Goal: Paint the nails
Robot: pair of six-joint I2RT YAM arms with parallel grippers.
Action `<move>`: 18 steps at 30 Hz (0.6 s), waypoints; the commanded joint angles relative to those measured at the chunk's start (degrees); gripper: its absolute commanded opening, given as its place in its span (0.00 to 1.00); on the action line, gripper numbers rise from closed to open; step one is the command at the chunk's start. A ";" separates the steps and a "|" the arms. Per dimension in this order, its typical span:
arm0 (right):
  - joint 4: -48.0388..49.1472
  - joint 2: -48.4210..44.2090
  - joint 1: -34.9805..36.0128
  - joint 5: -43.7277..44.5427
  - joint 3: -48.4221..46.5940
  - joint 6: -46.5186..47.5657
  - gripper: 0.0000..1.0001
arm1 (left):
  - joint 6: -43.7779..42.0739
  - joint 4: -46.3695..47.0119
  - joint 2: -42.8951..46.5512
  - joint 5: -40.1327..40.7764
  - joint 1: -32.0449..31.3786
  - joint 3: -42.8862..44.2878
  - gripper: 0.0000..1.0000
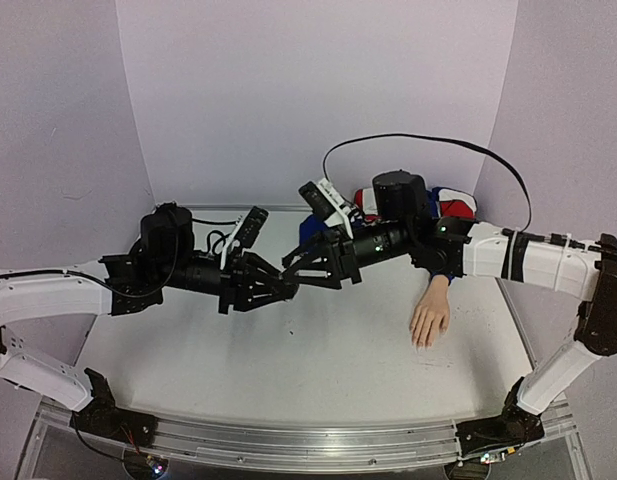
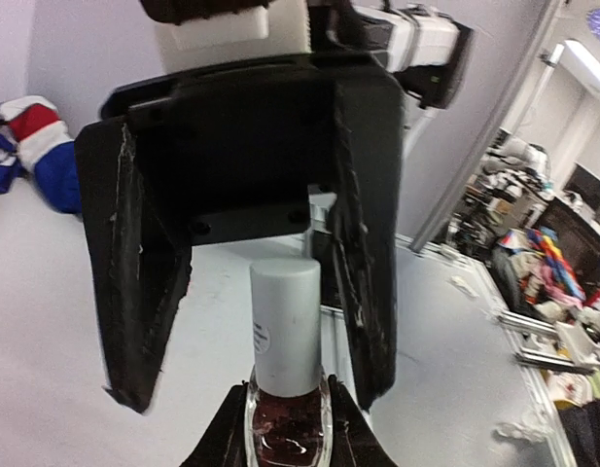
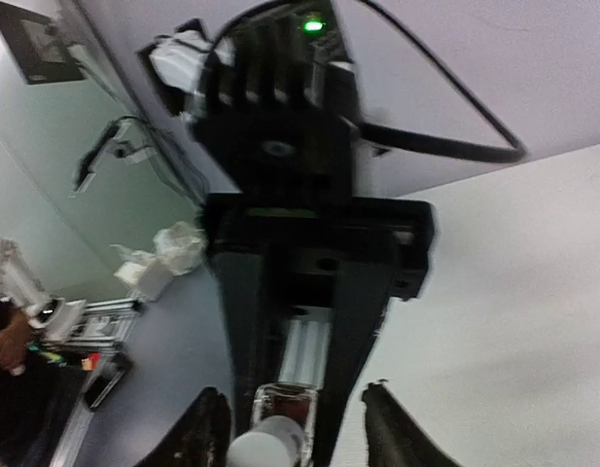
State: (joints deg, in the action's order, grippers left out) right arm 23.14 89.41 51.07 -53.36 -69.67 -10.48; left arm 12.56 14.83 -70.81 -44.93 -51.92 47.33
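Note:
My left gripper (image 1: 280,284) is shut on the glass body of a small nail-polish bottle (image 2: 286,433) of dark red polish and holds it above the table. Its white cap (image 2: 286,326) points at my right gripper (image 1: 293,267). That gripper is open, one finger on each side of the cap without touching it. In the right wrist view the bottle (image 3: 283,407) sits between my open fingertips (image 3: 204,433). The pale mannequin hand (image 1: 430,316) lies palm down at the right, fingers towards the near edge. Its nails (image 1: 422,343) are too small to make out.
The hand's red, white and blue sleeve (image 1: 450,205) is bunched at the back right, partly behind my right arm; it also shows in the left wrist view (image 2: 32,146). A black cable (image 1: 428,140) loops above the right arm. Walls enclose the table on three sides.

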 commanded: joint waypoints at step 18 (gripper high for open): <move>-2.88 3.79 2.10 35.56 -7.51 -28.57 0.71 | -3.19 4.17 1.11 37.18 -1.72 -3.93 0.00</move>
State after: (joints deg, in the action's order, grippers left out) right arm 18.02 90.91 51.62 -18.83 -72.44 -36.16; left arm 8.99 16.05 -70.78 -11.40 -53.01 42.59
